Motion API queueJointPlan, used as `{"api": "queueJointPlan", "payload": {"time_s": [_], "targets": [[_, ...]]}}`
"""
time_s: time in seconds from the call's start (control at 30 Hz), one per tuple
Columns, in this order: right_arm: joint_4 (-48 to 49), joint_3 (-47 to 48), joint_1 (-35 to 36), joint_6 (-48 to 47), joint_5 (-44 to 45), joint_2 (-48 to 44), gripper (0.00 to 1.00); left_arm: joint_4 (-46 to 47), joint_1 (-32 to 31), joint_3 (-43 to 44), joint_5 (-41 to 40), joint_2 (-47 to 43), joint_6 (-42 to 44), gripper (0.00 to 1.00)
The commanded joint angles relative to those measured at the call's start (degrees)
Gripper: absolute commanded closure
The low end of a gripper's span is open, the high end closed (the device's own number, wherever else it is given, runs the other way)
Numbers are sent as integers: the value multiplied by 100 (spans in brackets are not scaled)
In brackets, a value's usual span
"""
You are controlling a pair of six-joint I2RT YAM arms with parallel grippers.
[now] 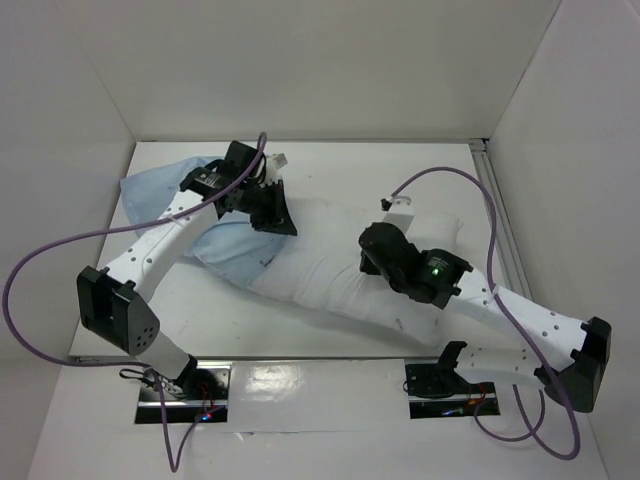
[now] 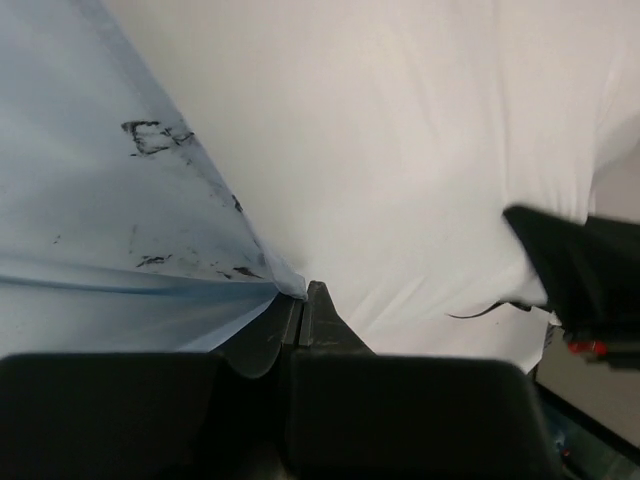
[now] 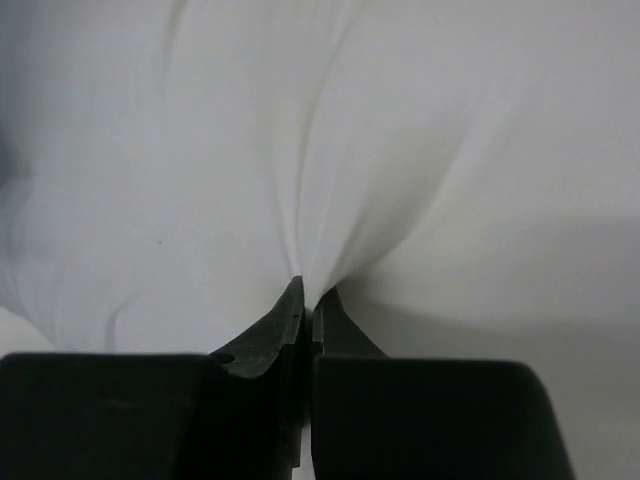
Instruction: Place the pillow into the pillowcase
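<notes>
We pinch pillowcase edge with left hand, at 10 o'clock of pillow. Our right hand grips just thin pillow skin; could slip when pushing.

The pillow sprawls across mid counter, the pillowcase fills the far left corner; bare lanes run along the near-left edge and the far strip behind, walls hemming three sides

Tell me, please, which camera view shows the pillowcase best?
The top external view: it shows most of the light blue pillowcase spread at the pillow's left end. The left wrist view shows only a stretch of its edge pinched in the left gripper. The right wrist view shows white pillow fabric, no pillowcase.
</notes>
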Motion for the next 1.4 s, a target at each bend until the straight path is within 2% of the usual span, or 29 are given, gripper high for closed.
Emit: {"api": "queueJointPlan", "payload": {"time_s": [0.0,0.13,0.2,0.23,0.3,0.33,0.37,0.4,0.47,0.5,0.6,0.63,0.7,0.73,0.83,0.87,1.0,1.1,1.13,1.27,1.3,1.37], "targets": [[185,246,611,545,178,-193,100,193,-507,425,47,148,-289,100],[-174,-176,744,1362,337,71,100,106,-719,-91,-453,97,-123,100],[-175,-335,797,1425,390,-77,100,-148,-719,-287,-908,18,-18,100],[-175,-466,797,1425,390,-148,100,-280,-719,-287,-1042,-35,131,93],[-175,-520,797,1338,390,-262,100,-709,-719,-69,-1393,-36,255,71],[-123,-598,797,1233,390,-263,100,-816,-719,237,-1464,-36,404,58],[-174,-599,797,1180,337,-263,100,-913,-719,423,-1578,-36,457,36],[-175,-599,797,1127,337,-263,100,-1001,-719,633,-1649,-36,510,25],[-175,-652,858,1013,337,-193,100,-1133,-719,1231,-1824,86,589,9],[-175,-652,859,1012,337,-192,100,-1134,-719,1407,-2008,157,651,5],[-52,-757,1008,898,337,-192,100,-1134,-509,2128,-2377,743,703,15],[-52,-757,1008,846,398,-140,100,-1134,-439,2565,-2588,947,704,27],[-52,-757,1061,845,451,-140,100,-1134,-438,2971,-3062,1368,634,32],[-52,-757,1061,845,529,-140,100,-1134,-438,3174,-3665,1814,634,32],[-166,-757,1113,845,583,-87,100,-1316,-438,3947,-4537,2737,511,27],[-166,-757,1113,845,644,-87,100,-1318,-438,4297,-4689,2942,511,24],[-166,-757,1166,845,644,27,100,-1380,-385,4547,-4927,3637,511,23],[-166,-819,1166,897,644,89,100,-1441,-385,4547,-5147,3822,345,30],[-166,-819,1166,898,644,89,100,-1441,-385,4468,-5209,3823,291,40],[-166,-871,1166,950,592,89,100,-1389,-385,4388,-5210,3761,291,68],[-166,-871,1166,1011,592,89,100,-1389,-385,4441,-5157,3761,387,82],[-228,-871,1166,1012,653,89,100,-1389,-385,4441,-5026,3761,449,97]]}}
